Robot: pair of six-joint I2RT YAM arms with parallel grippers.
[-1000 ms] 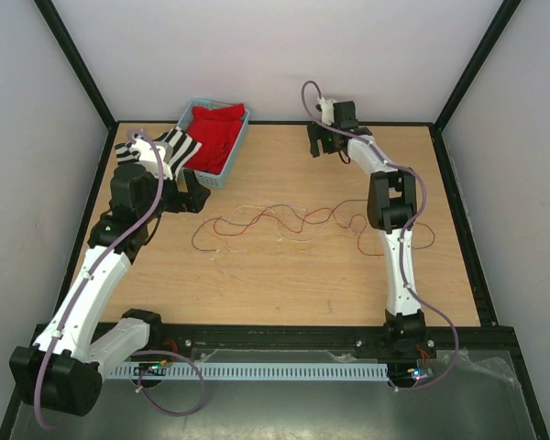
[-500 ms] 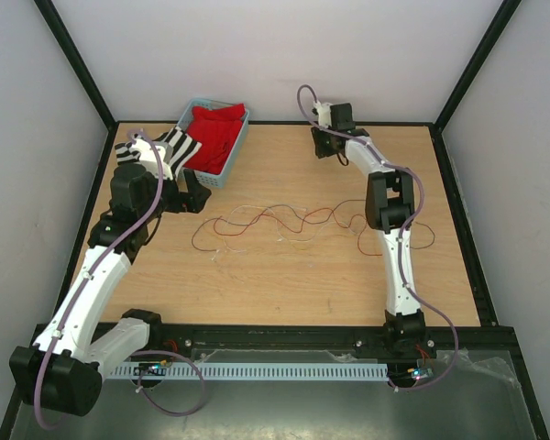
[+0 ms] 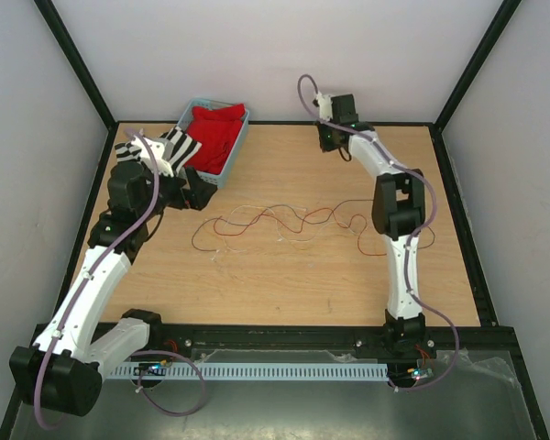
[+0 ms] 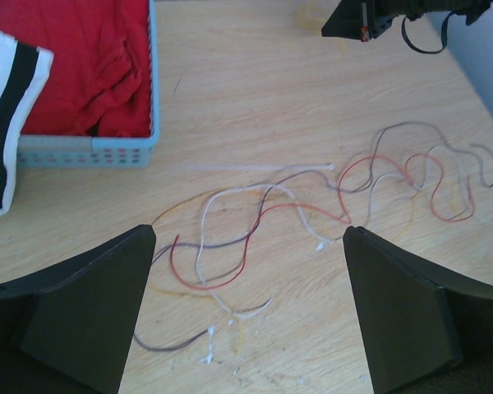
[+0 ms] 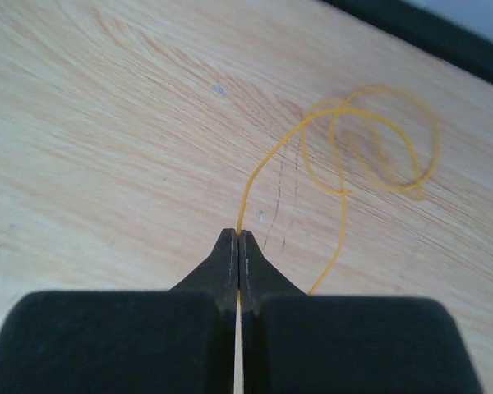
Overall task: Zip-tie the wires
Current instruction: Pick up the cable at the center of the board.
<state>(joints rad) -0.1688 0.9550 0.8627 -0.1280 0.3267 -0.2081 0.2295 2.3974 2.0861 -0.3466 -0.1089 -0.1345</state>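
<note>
The desk (image 3: pixel 284 284) carries everything, and nothing on it looks bundled yet. At about 11 o'clock from its middle sits a blue basket (image 3: pixel 241 137) filled with red cloth (image 3: pixel 215 128), a black-and-white striped cloth (image 3: pixel 179 147) draped at its 9 o'clock side. The left claw (image 4: pixel 248 246) hangs just off the basket's near corner with its fingers set wide apart and nothing between them, looking down on the wires (image 3: pixel 275 218). These lie loose across the middle of the desk, sprawling in curls from roughly 9 o'clock to 3 o'clock, red, dark and pale strands crossing but not gathered. The right claw (image 5: pixel 239 240) is well apart from them, out at about 1 o'clock near the far edge, its fingers pressed together on the end of a thin yellow strand (image 5: pixel 370 148) that loops on the wood beyond. It seems to be a stray of the same bunch. A thin whitish strip (image 4: pixel 255 168), probably the tie, lies flat and straight between basket and wires, not held. By my reading the job is at its start: strands to collect, tie to pick up, loop and cinch.
</note>
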